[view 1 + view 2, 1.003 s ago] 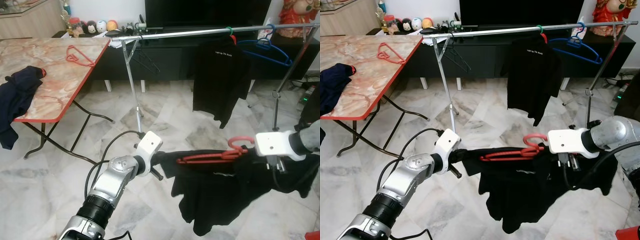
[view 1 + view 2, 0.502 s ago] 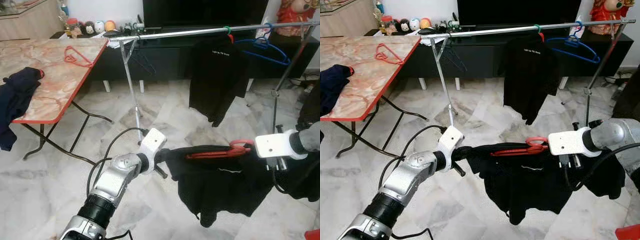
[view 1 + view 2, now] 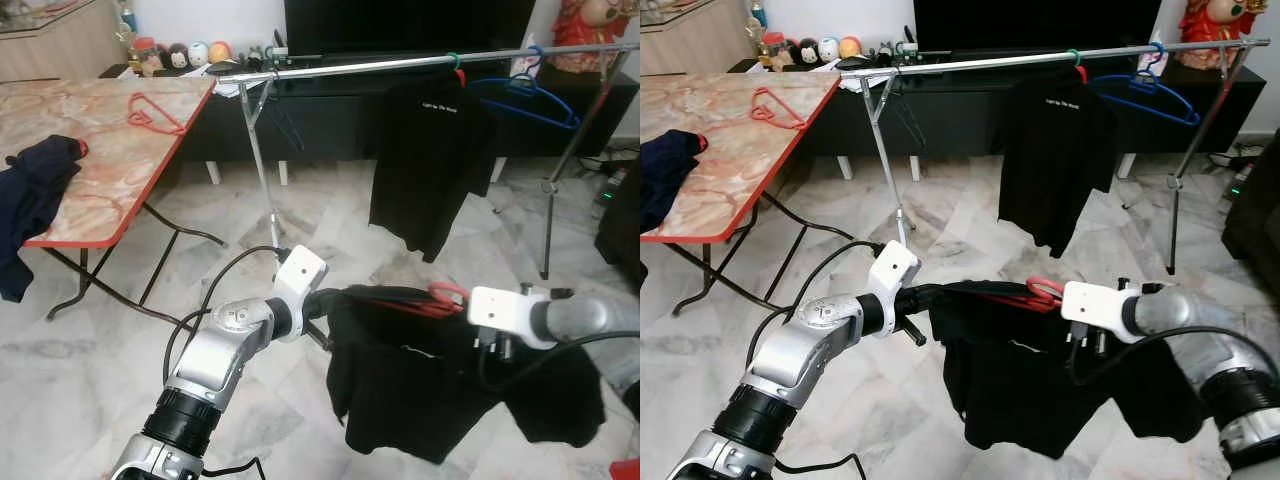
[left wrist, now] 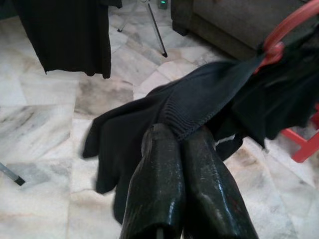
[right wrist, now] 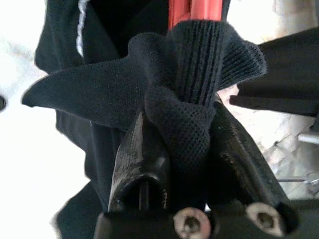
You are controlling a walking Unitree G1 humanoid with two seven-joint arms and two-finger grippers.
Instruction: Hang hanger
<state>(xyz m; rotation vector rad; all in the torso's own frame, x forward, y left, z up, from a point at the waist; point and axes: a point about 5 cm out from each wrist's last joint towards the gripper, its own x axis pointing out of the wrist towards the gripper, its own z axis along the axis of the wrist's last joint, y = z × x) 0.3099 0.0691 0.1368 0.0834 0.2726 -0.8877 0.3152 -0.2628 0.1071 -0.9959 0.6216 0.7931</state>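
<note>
A red hanger [image 3: 441,296] carries a black shirt [image 3: 420,390] that hangs limp over the floor between my arms. My left gripper [image 4: 183,133] is shut on a fold of the shirt's shoulder, seen in the left eye view at the shirt's left end [image 3: 335,298]. My right gripper [image 5: 182,124] is shut on the hanger's neck through the ribbed collar, with the red rods [image 5: 194,12] showing just past its fingers. The silver clothes rail [image 3: 400,65] runs across the room beyond, above and well apart from the hanger.
On the rail hang a black T-shirt [image 3: 425,150], a blue hanger [image 3: 530,100] and a black hanger [image 3: 285,125]. A red-edged folding table [image 3: 90,210] at the left holds another red hanger [image 3: 155,112] and a dark garment [image 3: 35,190]. A dark sofa [image 3: 620,220] stands at the right.
My right gripper has drawn left toward the left gripper with the hanger. The shirt now bunches and sags lower between them, covering most of the hanger.
</note>
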